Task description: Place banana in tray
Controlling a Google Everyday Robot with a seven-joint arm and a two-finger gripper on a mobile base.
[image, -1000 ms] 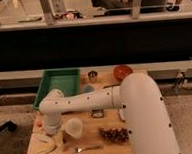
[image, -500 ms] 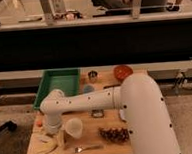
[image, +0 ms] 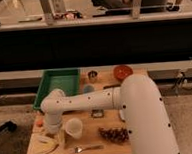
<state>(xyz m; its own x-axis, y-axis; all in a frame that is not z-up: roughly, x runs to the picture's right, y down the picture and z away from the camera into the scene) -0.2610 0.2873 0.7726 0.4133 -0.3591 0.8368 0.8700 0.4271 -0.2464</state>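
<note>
- A single white robot arm reaches across a small wooden table point(image: 88, 123) from the right, its elbow bent at the table's left side and the wrist pointing down toward the near-left corner.
- The gripper point(image: 52, 129) sits at the end of that wrist, low over the table's left edge; whether it is open, closed or holding anything cannot be told, since the wrist hides it.
- One banana point(image: 44, 144), pale yellow, lies flat on the near-left corner, just beside and nearer the camera than the gripper, its long axis running roughly left to right with a slight tilt.
- One tray point(image: 57, 85), green and rectangular, sits at the far-left of the table, beyond the arm's elbow (so, judging from this layout, the banana must travel away from the camera, past the gripper, to reach it).
- The banana is not in the tray.
- Other items, one of each: a white cup point(image: 73, 127) just right of the gripper, a fork point(image: 88, 148) on the near edge, a bunch of dark grapes point(image: 114, 134), an orange-red bowl point(image: 123, 72) at the far right, and a small metal can point(image: 92, 75) beside the tray.
</note>
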